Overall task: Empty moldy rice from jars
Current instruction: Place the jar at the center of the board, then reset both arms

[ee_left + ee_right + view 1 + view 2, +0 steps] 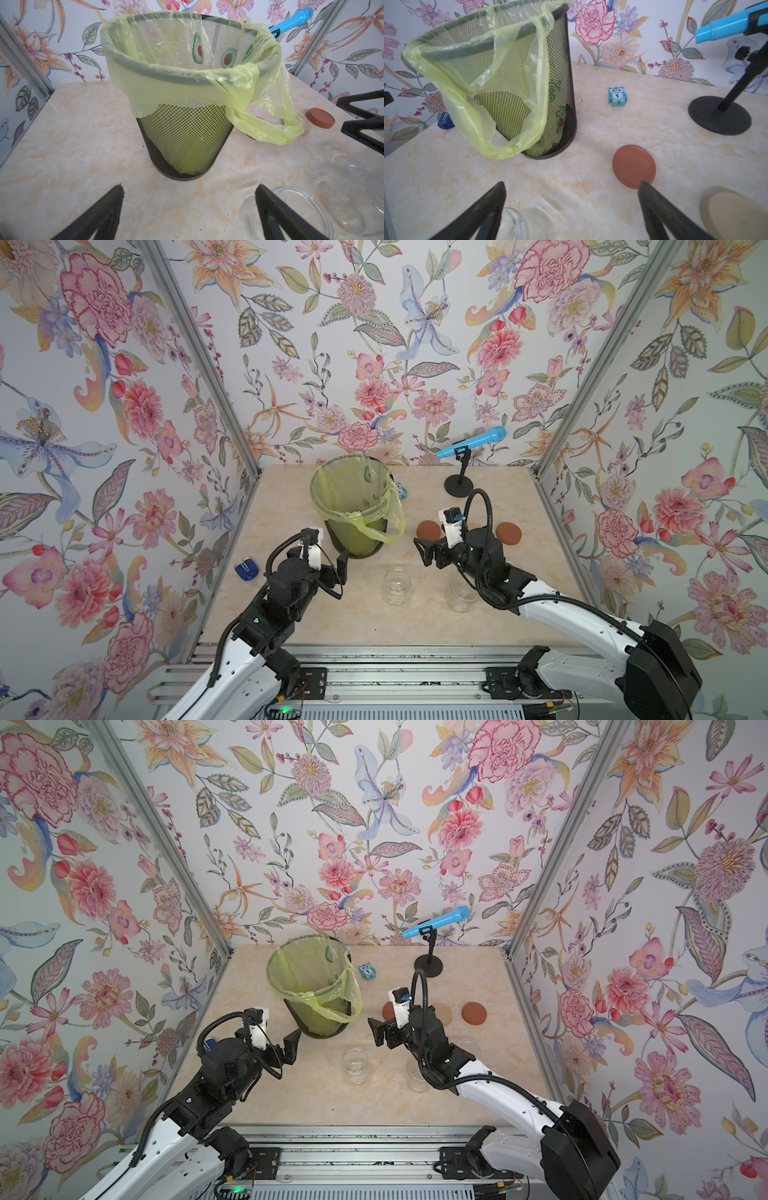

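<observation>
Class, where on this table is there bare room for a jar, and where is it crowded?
Bare: the front strip before the jars; the patch between bin and left wall. Crowded: right side, among lids, jars and arm.

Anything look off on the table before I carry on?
The yellow-green bag sits unevenly: one loop droops outside the mesh bin toward a reddish-brown lid, leaving part of the rim bare. A few dark specks dot the tabletop. Nothing else stands out.
</observation>
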Controlling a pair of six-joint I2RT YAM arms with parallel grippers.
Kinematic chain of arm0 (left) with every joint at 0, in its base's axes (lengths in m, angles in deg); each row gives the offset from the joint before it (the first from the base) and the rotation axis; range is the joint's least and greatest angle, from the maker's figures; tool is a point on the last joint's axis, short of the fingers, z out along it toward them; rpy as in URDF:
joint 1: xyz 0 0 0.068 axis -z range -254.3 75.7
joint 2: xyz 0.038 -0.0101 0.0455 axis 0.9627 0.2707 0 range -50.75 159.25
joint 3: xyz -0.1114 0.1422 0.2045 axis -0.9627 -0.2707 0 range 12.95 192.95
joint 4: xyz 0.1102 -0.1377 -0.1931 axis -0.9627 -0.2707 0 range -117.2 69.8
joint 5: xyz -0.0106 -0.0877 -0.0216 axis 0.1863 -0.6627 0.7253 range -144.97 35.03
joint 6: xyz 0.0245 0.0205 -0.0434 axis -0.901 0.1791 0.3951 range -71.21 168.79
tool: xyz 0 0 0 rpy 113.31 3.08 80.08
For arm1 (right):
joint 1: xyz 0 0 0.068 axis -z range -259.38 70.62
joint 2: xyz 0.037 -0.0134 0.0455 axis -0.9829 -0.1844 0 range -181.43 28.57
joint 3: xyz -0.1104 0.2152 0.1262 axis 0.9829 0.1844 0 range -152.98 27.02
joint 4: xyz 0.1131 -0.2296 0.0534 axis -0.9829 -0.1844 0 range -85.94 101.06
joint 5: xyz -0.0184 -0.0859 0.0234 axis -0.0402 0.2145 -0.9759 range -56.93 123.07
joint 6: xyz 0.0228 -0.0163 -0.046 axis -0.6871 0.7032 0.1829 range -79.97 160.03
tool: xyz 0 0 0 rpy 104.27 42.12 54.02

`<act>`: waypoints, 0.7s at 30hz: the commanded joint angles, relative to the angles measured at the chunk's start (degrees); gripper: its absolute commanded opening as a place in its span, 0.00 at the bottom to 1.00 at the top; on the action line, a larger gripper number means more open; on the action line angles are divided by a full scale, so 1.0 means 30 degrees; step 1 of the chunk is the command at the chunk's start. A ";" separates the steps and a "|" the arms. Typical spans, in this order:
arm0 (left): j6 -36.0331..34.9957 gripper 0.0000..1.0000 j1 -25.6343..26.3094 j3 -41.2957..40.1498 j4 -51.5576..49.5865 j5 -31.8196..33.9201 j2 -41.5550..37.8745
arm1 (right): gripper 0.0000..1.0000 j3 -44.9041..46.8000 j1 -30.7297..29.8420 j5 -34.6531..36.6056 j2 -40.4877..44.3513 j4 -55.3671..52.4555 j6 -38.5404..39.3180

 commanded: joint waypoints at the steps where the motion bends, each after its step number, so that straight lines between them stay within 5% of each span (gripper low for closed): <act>1: -0.0584 1.00 -0.0276 -0.0738 0.1207 0.2020 -0.0305 | 1.00 -0.0780 0.1805 -0.2343 0.0443 -0.1974 -0.0031; 12: -0.0175 1.00 -0.4496 -0.3398 0.4919 0.1726 0.0530 | 1.00 0.1224 0.7163 -0.0332 -0.0164 0.0081 0.3087; 21: -0.1994 1.00 -0.4779 -0.4368 1.0317 0.3666 0.5297 | 1.00 0.4072 1.0611 0.1369 -0.1330 0.3635 0.2245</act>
